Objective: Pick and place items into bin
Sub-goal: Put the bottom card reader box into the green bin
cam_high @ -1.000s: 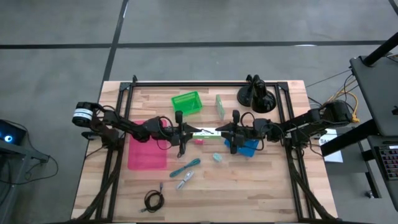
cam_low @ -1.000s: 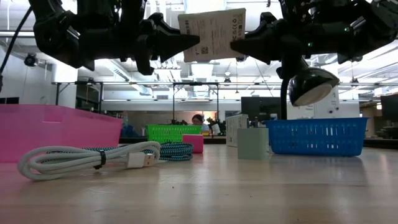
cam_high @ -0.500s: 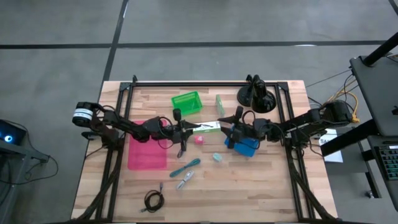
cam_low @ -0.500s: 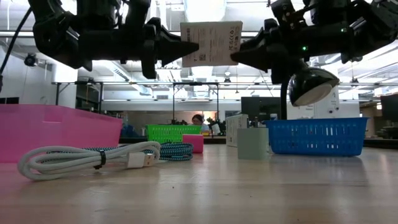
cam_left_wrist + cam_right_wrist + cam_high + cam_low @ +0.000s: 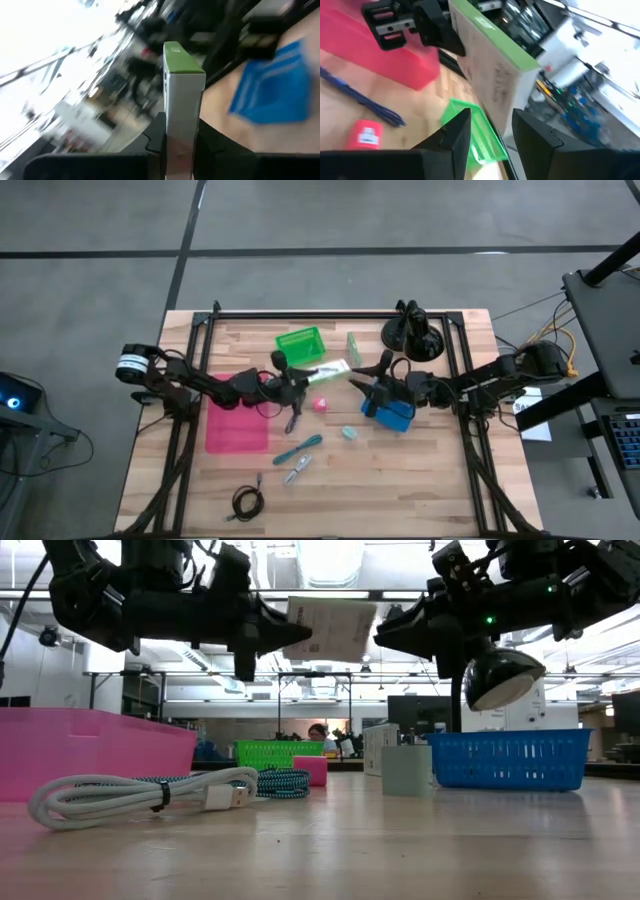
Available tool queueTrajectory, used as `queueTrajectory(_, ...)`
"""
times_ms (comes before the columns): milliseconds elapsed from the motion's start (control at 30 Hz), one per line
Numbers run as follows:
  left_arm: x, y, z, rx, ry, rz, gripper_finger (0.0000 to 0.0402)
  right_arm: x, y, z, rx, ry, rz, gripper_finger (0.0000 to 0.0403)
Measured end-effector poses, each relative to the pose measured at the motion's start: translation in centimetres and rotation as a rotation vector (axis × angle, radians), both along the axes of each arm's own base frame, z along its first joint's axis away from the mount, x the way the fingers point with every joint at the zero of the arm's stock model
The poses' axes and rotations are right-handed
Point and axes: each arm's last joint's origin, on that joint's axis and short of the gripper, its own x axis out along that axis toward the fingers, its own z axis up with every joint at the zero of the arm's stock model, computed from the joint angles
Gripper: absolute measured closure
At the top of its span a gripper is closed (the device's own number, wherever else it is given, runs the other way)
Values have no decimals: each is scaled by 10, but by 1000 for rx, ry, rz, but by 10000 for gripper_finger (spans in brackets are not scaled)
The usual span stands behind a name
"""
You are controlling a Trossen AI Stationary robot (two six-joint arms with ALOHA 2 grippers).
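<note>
The left hand (image 5: 298, 383) is pinching one end of a white box with a green edge (image 5: 330, 369), holding it up over the bench (image 5: 420, 480) near the green bin (image 5: 300, 345). The right hand (image 5: 372, 385) is standing open above the blue bin (image 5: 395, 417), apart from the box. The low view and the right wrist view are showing the box's printed side (image 5: 330, 630). The right wrist view is showing a small pink piece (image 5: 367, 135) lying on the bench.

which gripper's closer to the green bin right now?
Left. The left gripper holds the white-and-green box beside the green bin, just off its front edge. The right gripper stands open farther off, over by the blue bin.
</note>
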Motion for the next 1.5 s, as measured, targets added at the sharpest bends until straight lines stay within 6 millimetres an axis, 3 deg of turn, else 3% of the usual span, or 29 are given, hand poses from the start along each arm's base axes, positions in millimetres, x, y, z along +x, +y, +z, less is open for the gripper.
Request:
queueTrajectory(167,-6,5,5,11,46,178,369,-2,-4,1,-1,-8,-143,272)
queueTrajectory(467,-16,6,19,65,239,210,369,-2,-4,1,-3,-8,-162,277)
queueTrajectory(833,-32,8,54,92,374,249,369,-2,-4,1,-2,-9,-161,280)
queueTrajectory(1200,-33,20,43,276,562,272,369,-2,-4,1,-4,-9,-161,286)
queueTrajectory(1333,-31,35,38,352,643,305,369,-2,-4,1,-4,-8,-160,289)
queueTrajectory(1500,-32,60,39,304,676,248,369,-2,-4,1,-5,-9,-159,287)
